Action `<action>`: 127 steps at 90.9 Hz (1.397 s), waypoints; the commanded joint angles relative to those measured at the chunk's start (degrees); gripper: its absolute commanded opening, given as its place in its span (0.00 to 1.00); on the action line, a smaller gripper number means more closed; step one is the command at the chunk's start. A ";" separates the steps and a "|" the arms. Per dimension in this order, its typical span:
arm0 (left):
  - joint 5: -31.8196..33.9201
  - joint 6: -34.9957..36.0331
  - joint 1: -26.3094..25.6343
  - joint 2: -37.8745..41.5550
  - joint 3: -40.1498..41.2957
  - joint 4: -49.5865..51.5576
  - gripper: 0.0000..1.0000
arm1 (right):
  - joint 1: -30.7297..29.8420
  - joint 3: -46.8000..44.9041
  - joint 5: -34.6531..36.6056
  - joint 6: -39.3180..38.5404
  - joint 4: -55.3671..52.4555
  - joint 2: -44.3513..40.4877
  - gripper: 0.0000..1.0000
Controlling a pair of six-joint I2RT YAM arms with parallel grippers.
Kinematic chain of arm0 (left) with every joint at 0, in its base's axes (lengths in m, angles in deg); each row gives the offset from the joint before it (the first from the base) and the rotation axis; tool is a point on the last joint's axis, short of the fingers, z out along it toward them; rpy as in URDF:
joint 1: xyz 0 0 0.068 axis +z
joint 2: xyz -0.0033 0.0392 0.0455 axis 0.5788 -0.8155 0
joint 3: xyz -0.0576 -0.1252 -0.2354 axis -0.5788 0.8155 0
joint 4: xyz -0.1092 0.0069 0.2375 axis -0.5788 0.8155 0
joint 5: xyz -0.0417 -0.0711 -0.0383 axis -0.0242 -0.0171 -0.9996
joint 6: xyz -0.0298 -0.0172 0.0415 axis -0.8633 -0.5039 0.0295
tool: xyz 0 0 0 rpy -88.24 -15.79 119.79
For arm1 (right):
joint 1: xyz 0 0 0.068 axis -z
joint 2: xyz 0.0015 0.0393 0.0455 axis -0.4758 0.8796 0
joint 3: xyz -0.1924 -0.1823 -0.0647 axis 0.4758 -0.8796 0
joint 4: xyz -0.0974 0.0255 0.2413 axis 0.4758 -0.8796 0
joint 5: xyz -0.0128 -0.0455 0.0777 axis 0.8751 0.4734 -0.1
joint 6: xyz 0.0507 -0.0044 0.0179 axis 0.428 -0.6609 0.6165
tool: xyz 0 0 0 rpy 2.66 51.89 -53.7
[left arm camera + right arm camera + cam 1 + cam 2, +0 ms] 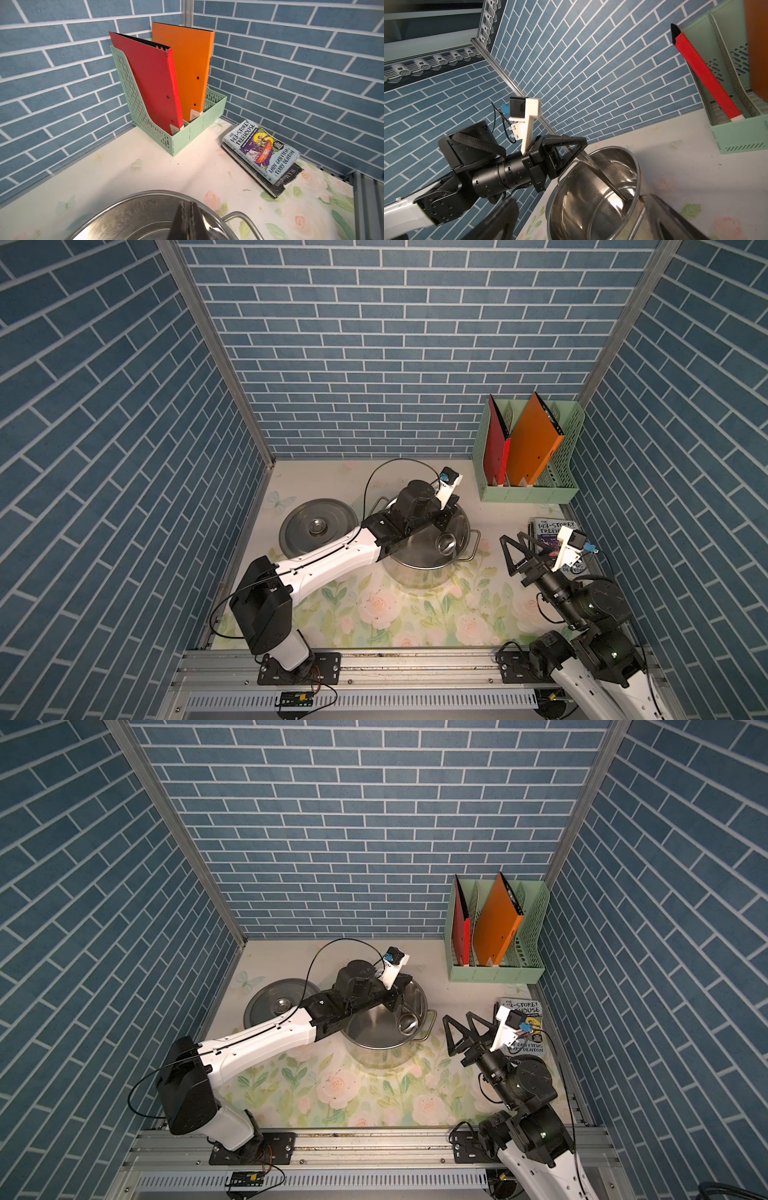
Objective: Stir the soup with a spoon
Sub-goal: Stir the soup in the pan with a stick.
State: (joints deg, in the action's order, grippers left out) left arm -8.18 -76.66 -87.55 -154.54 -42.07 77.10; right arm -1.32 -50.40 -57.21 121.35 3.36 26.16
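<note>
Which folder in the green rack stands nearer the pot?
The red folder, on the side toward the pot; the orange folder stands beyond it.

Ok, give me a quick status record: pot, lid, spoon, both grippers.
steel pot: upright on the table, uncovered
lid: lying flat on the table, on the steel pot's left
spoon: slanted, bowl down inside the steel pot
left gripper: shut on the spoon's handle, above the pot's rim
right gripper: open, empty, off to the pot's right
</note>
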 commanded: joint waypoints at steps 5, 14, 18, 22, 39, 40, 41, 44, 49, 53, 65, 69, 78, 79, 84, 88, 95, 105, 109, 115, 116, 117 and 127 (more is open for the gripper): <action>-1.70 0.10 -3.26 4.39 2.16 -0.86 0.00 | -0.22 1.74 0.59 0.49 0.14 -0.55 1.00; -0.29 0.33 -4.88 7.35 4.66 0.90 0.00 | -0.23 1.73 0.34 0.49 0.50 -0.31 1.00; 0.54 0.16 -5.68 8.82 5.95 1.69 0.00 | -0.23 1.71 0.27 0.56 0.59 -0.30 1.00; 1.09 -0.02 -6.63 10.55 7.33 2.44 0.00 | -0.22 1.56 0.31 0.58 0.67 -0.30 1.00; 5.37 -1.08 -8.45 16.09 12.14 7.81 0.00 | -0.23 0.96 0.08 0.79 1.56 0.04 1.00; 5.77 -1.17 -8.46 16.41 12.41 8.12 0.00 | -0.19 0.99 0.06 0.82 1.67 0.09 1.00; 6.32 -1.26 -8.46 16.70 12.73 8.40 0.00 | -0.21 0.92 0.01 0.83 1.77 0.12 1.00; 8.07 -1.33 -8.44 17.54 13.66 9.36 0.00 | -0.22 0.79 -0.08 0.92 2.02 0.21 1.00; 11.09 -1.03 -8.25 18.84 14.95 10.86 0.00 | -0.23 0.64 -0.13 1.06 2.32 0.39 1.00; 13.48 -0.82 -7.85 19.60 15.80 11.76 0.00 | -0.23 0.54 -0.20 1.02 2.59 0.61 1.00; 17.29 -0.90 -3.77 21.96 17.55 12.84 0.00 | -0.26 0.49 -0.60 1.11 3.25 1.22 1.00; 17.92 -0.63 -2.14 22.47 17.88 12.59 0.00 | -0.21 0.55 -0.73 1.11 3.39 1.35 1.00; 19.74 0.24 1.19 22.44 17.70 11.56 0.00 | -0.22 0.59 -0.74 1.11 3.37 1.32 1.00; 19.90 0.42 1.64 22.31 17.61 11.44 0.00 | -0.23 0.58 -0.74 1.11 3.32 1.30 1.00; 19.86 0.86 3.59 21.50 17.10 10.57 0.00 | -0.23 0.60 -0.74 1.11 3.28 1.26 1.00; 19.65 1.21 4.82 20.56 16.52 9.58 0.00 | -0.23 0.63 -0.74 1.11 3.28 1.21 1.00; 19.05 1.91 6.17 18.18 15.24 7.29 0.00 | -0.23 0.58 -0.74 1.11 3.19 1.11 1.00; 17.41 2.71 7.27 13.88 12.89 3.49 0.00 | -0.23 0.55 -0.70 1.11 2.95 0.93 1.00; 16.96 3.18 7.49 12.07 11.65 2.41 0.00 | -0.23 0.67 -0.70 1.11 2.69 0.88 1.00; 15.96 3.82 7.62 9.20 9.51 1.02 0.00 | -0.19 0.88 -0.61 1.04 2.34 0.65 1.00; 15.68 3.96 7.62 8.79 9.25 0.81 0.00 | -0.21 0.90 -0.59 1.03 2.28 0.61 1.00; 15.36 4.08 7.62 8.41 8.86 0.57 0.00 | -0.22 0.96 -0.58 1.02 2.12 0.60 1.00; 11.62 4.62 7.58 5.10 6.11 -2.02 0.00 | -0.23 1.17 -0.19 0.93 1.35 -0.12 1.00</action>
State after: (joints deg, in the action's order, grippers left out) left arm 7.55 -73.60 -80.23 -147.35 -32.76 80.29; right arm -1.32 -50.36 -57.49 121.35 4.54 27.21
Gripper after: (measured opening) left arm 0.080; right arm 0.996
